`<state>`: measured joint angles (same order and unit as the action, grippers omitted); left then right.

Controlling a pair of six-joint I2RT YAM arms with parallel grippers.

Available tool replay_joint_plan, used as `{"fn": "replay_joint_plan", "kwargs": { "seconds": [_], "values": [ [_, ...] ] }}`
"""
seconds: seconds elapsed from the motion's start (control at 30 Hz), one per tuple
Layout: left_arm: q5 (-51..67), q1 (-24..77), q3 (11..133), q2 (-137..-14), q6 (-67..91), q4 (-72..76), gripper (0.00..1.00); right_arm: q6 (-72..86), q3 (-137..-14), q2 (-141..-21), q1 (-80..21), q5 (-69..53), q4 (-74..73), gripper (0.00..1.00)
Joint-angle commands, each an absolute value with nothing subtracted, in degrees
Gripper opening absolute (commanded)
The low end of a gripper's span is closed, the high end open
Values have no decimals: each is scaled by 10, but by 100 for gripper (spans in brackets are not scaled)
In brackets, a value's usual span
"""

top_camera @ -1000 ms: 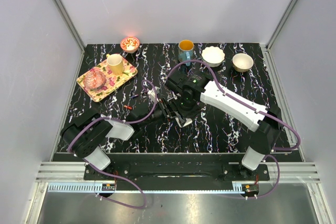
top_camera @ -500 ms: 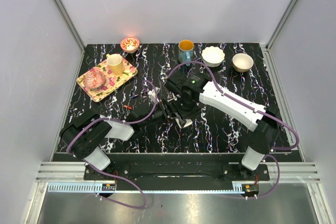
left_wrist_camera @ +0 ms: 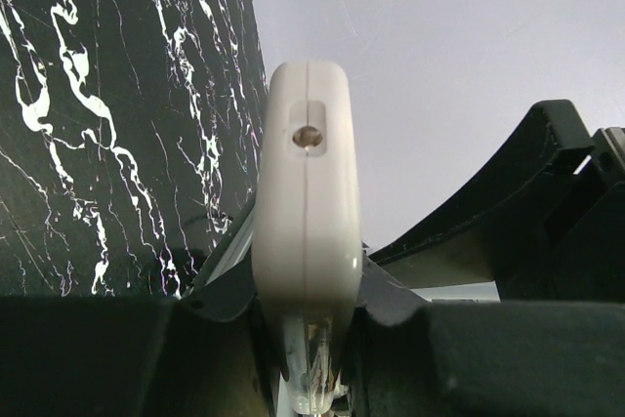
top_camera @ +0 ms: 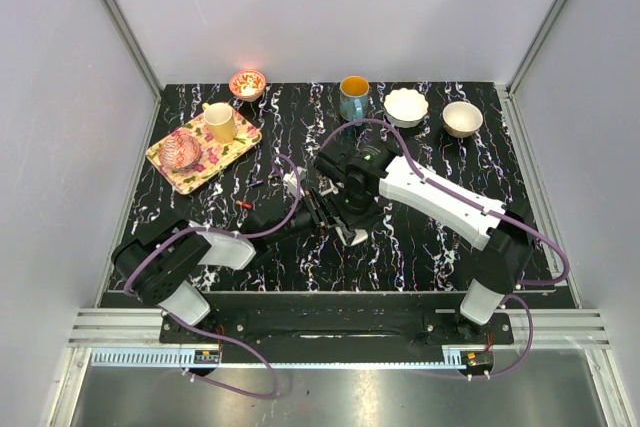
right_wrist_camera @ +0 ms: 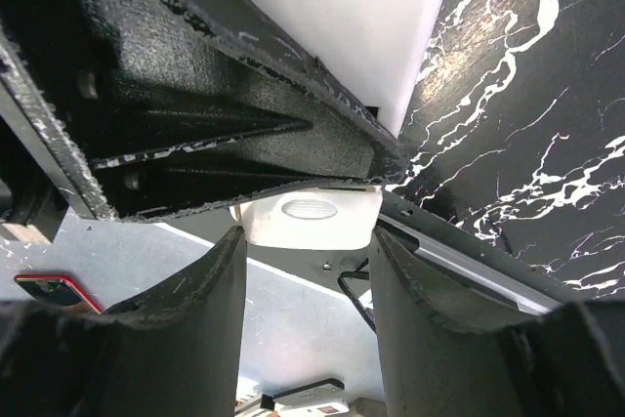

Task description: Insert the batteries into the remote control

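Left end effector (left_wrist_camera: 308, 292) clamps the slim, white, round-cornered remote control (left_wrist_camera: 306, 192) edge-on.

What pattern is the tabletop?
The tabletop is black with white marble-like veins; best in top external view.

Left wrist: remote control (left_wrist_camera: 306, 202) seen edge-on only. Its lower end is hidden inside the left hand (left_wrist_camera: 306, 300) and cut by the bottom edge; faces and compartment out of sight.

Right wrist: remote mostly blocked by the left hand's black body, only a white end shows at the right hand (right_wrist_camera: 305, 251). Red-edged thing (right_wrist_camera: 54, 290) half covered by a finger (right_wrist_camera: 186, 339), unidentifiable. White surface (right_wrist_camera: 332, 17) cut by the top edge, unclear what.

Top view: hands overlap mid-worktop (top_camera: 420, 257), remote can't be picked out, jaws unreadable. Reddish speck (top_camera: 243, 205) too small to say if it's a battery.
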<state>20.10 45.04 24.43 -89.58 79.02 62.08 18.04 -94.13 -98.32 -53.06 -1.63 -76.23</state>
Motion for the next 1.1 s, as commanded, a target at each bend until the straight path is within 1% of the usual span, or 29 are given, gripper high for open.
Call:
{"fn": "replay_joint_plan", "kwargs": {
  "seconds": [0.0, 0.5, 1.07],
  "values": [
    [207, 470, 279, -863, 794, 671, 0, 194, -942, -984, -536, -21, -708, 0],
    [214, 486, 283, -875, 786, 675, 0, 188, -956, -982, -537, -11, -722, 0],
    [270, 491, 289, -905, 785, 710, 0, 179, -992, -985, -536, -3, -747, 0]
  ]
}}
